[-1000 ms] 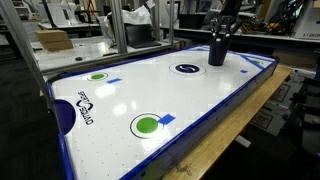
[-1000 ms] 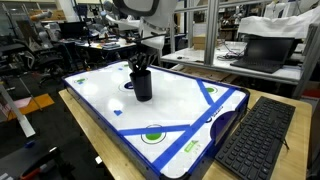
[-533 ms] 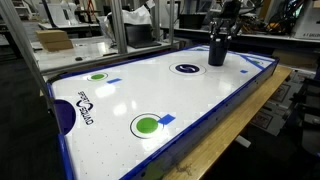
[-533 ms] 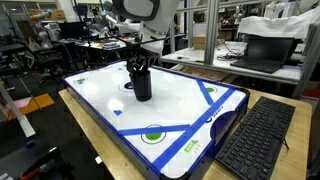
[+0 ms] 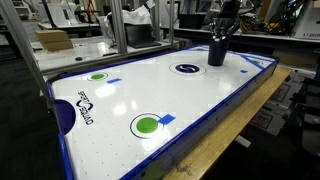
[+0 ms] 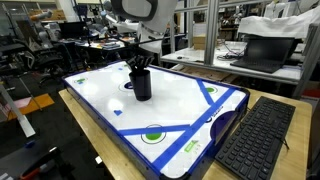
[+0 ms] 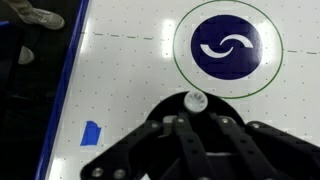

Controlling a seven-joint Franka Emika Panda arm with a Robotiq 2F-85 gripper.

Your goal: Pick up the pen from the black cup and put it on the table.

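The black cup (image 5: 216,53) stands upright near the far end of the white table (image 5: 150,95); it also shows in the other exterior view (image 6: 143,86). My gripper (image 5: 222,34) (image 6: 139,65) hangs straight over the cup with its fingers reaching into the mouth. In the wrist view the fingers (image 7: 196,120) converge on the pen (image 7: 196,100), whose pale round top sticks up at the cup's rim (image 7: 158,106). The fingertips are dark against the cup's inside. The pen is too small to see in both exterior views.
A dark-blue printed circle (image 7: 226,46) (image 5: 186,68) lies just beside the cup. Green spots (image 5: 119,125) mark the table. A keyboard (image 6: 255,140) lies on the wooden tabletop at the end of the white table, and a laptop (image 6: 262,52) sits on the bench beside the table. The blue rim (image 7: 62,90) runs close by.
The arm has shifted only slightly above the cup. The cup has not moved.
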